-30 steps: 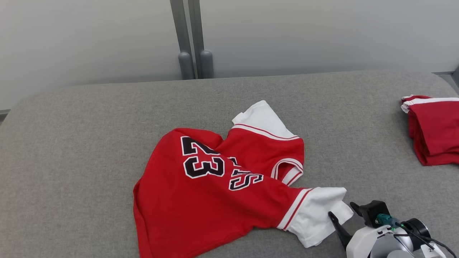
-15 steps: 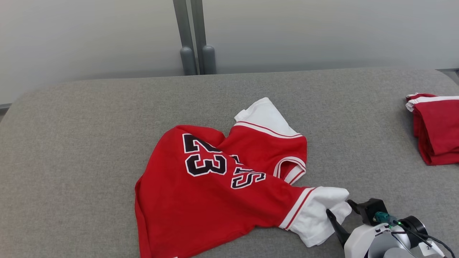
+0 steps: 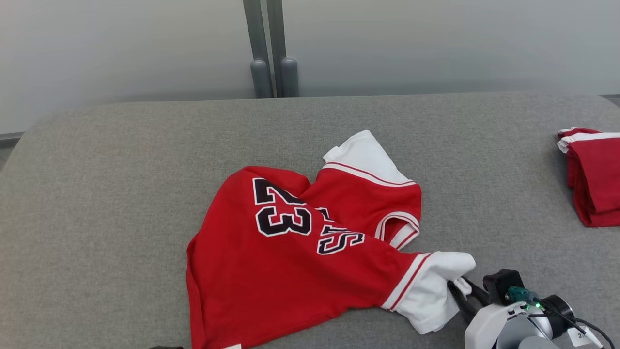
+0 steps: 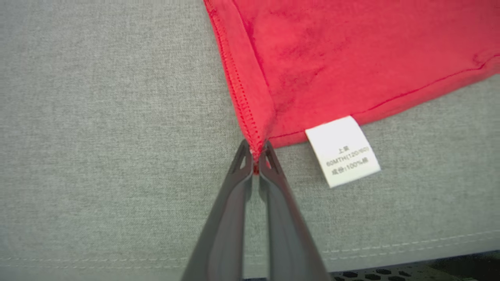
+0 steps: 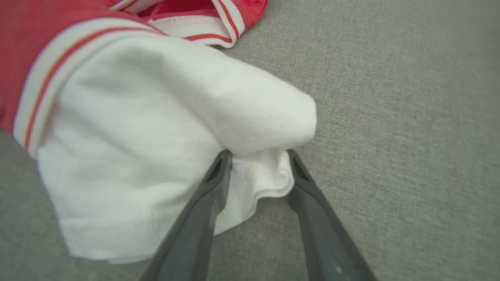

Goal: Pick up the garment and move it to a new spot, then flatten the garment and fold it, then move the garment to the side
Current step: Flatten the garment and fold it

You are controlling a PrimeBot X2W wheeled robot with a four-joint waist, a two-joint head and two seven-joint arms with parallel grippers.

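Left hand clenched on red jersey hem corner beside care label. Right hand spread astride its white sleeve, presumably for a two-point lift.

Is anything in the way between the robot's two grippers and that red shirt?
Nothing visible. The left gripper is shut on the hem corner of the red and white number 23 jersey. The right gripper, open, straddles the edge of its white sleeve.
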